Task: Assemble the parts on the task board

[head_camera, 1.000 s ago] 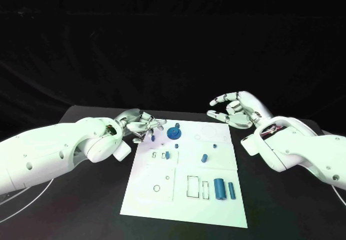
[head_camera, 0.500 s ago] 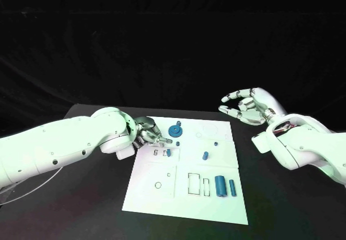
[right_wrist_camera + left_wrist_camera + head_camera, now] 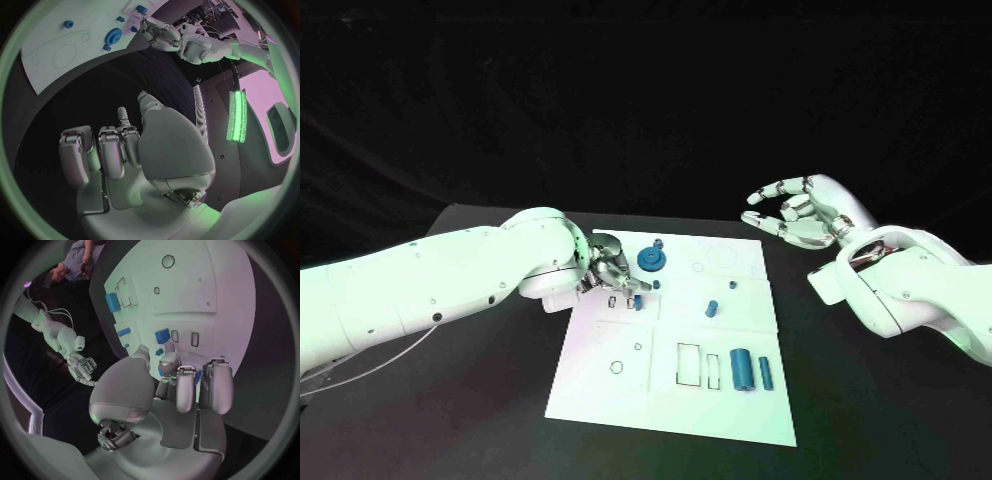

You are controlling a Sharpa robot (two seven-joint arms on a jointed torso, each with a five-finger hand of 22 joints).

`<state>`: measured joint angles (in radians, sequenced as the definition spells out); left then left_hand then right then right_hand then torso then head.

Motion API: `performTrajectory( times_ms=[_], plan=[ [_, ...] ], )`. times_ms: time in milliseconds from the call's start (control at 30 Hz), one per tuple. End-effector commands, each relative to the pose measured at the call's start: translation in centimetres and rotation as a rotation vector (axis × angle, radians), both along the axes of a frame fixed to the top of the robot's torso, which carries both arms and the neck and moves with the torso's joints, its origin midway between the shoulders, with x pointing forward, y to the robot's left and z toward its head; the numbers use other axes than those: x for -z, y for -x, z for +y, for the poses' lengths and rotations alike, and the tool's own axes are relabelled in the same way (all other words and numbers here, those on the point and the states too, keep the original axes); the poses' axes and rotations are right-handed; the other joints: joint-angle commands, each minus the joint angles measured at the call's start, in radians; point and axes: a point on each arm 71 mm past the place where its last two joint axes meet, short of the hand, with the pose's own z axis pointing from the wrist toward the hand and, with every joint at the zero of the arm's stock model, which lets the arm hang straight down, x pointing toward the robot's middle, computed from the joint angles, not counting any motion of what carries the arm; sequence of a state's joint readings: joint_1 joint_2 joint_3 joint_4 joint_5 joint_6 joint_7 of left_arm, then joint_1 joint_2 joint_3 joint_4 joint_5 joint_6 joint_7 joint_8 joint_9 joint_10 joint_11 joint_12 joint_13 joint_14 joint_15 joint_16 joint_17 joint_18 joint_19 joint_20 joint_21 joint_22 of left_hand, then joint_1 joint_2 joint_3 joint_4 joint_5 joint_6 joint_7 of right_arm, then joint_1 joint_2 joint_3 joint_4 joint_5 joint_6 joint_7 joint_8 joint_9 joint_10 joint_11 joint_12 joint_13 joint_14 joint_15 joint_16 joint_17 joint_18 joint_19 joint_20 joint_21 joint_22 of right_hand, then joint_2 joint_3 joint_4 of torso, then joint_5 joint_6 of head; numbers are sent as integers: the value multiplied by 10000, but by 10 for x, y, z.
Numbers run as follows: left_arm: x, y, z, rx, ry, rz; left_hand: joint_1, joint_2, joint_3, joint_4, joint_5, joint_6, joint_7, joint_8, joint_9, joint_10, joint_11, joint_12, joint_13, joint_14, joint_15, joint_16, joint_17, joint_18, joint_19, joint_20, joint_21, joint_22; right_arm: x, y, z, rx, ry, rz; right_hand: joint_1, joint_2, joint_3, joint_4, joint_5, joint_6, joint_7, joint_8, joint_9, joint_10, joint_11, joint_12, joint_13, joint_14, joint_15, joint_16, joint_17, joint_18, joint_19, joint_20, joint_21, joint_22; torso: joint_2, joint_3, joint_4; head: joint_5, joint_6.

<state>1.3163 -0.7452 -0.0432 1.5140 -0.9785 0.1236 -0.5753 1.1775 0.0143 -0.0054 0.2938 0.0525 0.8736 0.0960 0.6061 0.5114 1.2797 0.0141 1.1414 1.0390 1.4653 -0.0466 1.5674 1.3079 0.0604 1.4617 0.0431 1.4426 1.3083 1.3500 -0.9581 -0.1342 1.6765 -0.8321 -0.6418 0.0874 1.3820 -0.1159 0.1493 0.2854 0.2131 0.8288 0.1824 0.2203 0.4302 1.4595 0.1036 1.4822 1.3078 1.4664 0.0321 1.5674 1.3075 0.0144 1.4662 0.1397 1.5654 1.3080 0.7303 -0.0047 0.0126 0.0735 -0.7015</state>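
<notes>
The white task board point(image 3: 668, 395) lies mid-table. My left hand point(image 3: 609, 274) hovers low over its far left part with the fingers curled in. Between thumb and fingers it holds nothing. Just beyond the fingertips lie two small slots point(image 3: 185, 337) and a blue piece point(image 3: 638, 300). A blue gear point(image 3: 651, 261) stands to the right of that hand. My right hand point(image 3: 799, 212) is raised off the board's far right corner, fingers apart and holding nothing. Two blue cylinders point(image 3: 750, 372) stand near the front right.
More small blue pieces point(image 3: 711, 308) lie mid-board, and a rectangular slot point(image 3: 688, 364) sits beside the cylinders. A round hole point(image 3: 616, 367) is at the front left. The black table point(image 3: 877, 400) surrounds the board.
My left hand has moved from the board's far left corner toward me, to the small slots. The right hand shifted slightly to the right.
</notes>
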Motion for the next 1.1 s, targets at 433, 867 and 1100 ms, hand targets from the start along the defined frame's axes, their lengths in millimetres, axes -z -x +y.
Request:
performTrajectory(
  times_ms=[433, 867, 1100],
  plan=[
    [5, -2, -9, 342, -578, 240, -107, 63, -162, -12, -31, -79, -150, 307, 335, 41, -71, 173, 121, 1055, -97, 34, 2629, -127, 173, -75, 137, 216, 4, -1, 1, -78, 295, 159, 54, 22, 64, -10, 89, 54, -32, 80, -3, -37, -65, -32, 1479, 978, -70, -36, 2372, -144, 1046, -86, 54, 2628, 2, -15, 1, 8, -76],
    [9, -4, -12, 402, -671, 378, 156, 51, 36, -17, -29, -192, -169, 438, 546, 38, -90, 218, 176, 1055, -114, 34, 2629, -143, 194, -91, 187, 309, 5, -1, 1, -68, 309, 202, 53, 20, 71, -5, 127, 57, -34, 88, -3, -48, -67, -41, 1467, 977, -73, -38, 2368, -144, 1046, -89, 54, 2628, 8, -20, -2, -13, -128],
    [9, -4, -13, 443, -669, 408, 438, 6, 337, -24, -28, -260, -184, 511, 688, 27, -107, 224, 187, 1055, -128, 34, 2629, -152, 204, -100, 218, 368, 6, -2, 1, -61, 313, 213, 48, 23, 75, 1, 148, 60, -35, 93, -4, -51, -68, -44, 1464, 975, -74, -39, 2362, -144, 1046, -91, 54, 2628, 2, -11, 6, -2, -159]
  ],
)
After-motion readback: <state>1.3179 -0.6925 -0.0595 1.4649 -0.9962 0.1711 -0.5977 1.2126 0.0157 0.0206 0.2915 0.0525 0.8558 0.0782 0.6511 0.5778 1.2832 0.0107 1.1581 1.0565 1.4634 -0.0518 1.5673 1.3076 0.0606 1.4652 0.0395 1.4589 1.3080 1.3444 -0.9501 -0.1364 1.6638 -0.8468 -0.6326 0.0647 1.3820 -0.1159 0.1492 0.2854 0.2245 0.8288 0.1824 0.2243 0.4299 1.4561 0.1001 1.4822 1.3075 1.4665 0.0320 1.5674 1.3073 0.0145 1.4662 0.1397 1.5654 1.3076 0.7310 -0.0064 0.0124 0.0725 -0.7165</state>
